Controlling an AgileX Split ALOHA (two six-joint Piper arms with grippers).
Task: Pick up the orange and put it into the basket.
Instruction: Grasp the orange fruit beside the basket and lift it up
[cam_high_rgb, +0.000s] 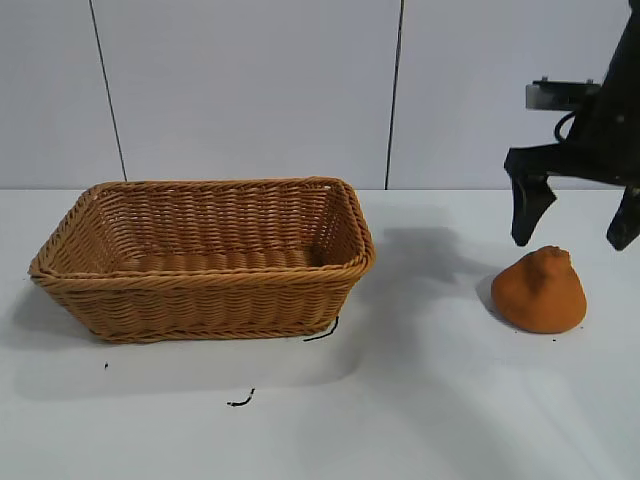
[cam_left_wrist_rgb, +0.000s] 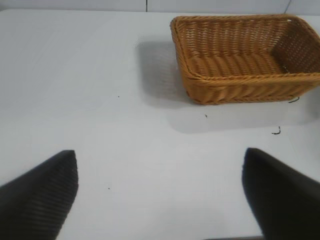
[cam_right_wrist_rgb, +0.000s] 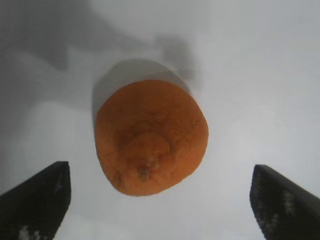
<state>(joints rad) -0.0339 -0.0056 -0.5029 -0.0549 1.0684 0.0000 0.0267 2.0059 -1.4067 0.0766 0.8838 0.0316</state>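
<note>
The orange (cam_high_rgb: 540, 291), dull and cone-shaped with a knobby top, sits on the white table at the right. It fills the middle of the right wrist view (cam_right_wrist_rgb: 151, 136). My right gripper (cam_high_rgb: 575, 228) hangs open just above it, fingers spread wide to either side and not touching it; in its own view the gripper (cam_right_wrist_rgb: 161, 172) is empty. The tan wicker basket (cam_high_rgb: 350, 275) stands empty at the left centre and shows in the left wrist view (cam_left_wrist_rgb: 200, 87). My left gripper (cam_left_wrist_rgb: 160, 157) is open and empty over bare table, out of the exterior view.
The white table (cam_high_rgb: 400, 400) carries small dark thread scraps (cam_high_rgb: 240, 401) in front of the basket and one at its front corner (cam_high_rgb: 322, 332). A grey panelled wall stands behind.
</note>
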